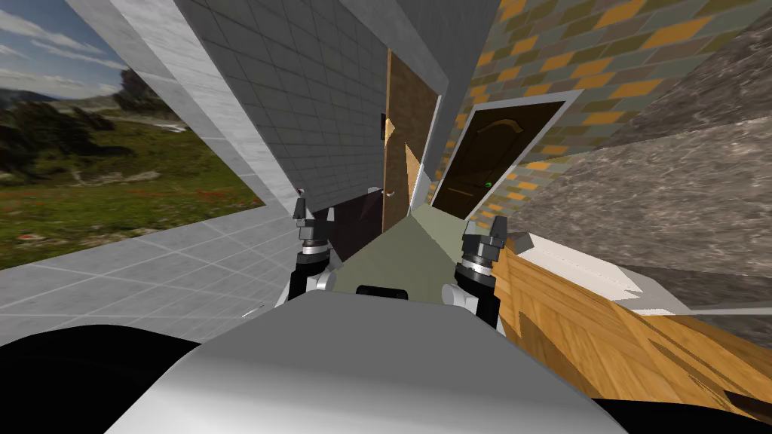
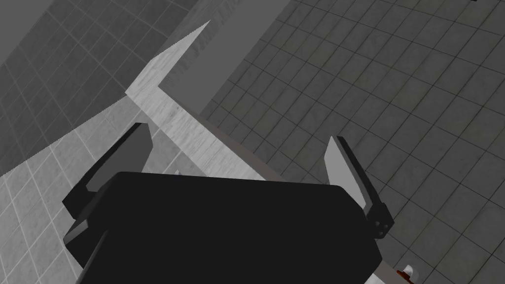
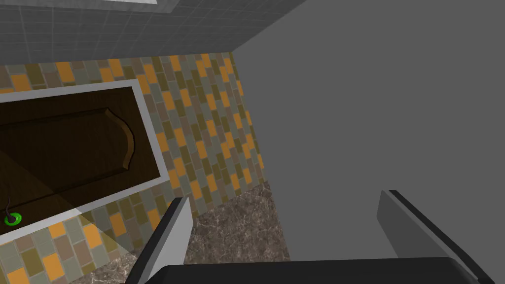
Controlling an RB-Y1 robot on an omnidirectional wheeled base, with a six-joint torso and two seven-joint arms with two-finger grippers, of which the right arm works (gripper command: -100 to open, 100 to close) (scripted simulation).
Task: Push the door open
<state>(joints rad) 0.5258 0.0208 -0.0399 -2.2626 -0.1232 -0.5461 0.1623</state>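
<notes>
A dark brown panelled door (image 1: pixel 490 154) in a white frame stands shut in the orange and green tiled wall at the far end of an olive floor strip (image 1: pixel 392 256). It carries a small green knob (image 1: pixel 488 184). The right wrist view shows the same door (image 3: pixel 69 148) and knob (image 3: pixel 12 218), well beyond the fingers. A lighter wooden door (image 1: pixel 405 128) with a pale handle (image 1: pixel 390 194) stands to its left. My left gripper (image 1: pixel 300 202) (image 2: pixel 234 162) and right gripper (image 1: pixel 496 224) (image 3: pixel 296 222) are both open, holding nothing, raised and far short of the doors.
A grey tiled wall (image 1: pixel 301 113) runs close along my left, with a dark low panel (image 1: pixel 354 226) at its foot. A slanted wooden surface (image 1: pixel 595 339) and a white ledge (image 1: pixel 588 267) lie close on my right, under a mottled stone wall (image 1: pixel 678 188).
</notes>
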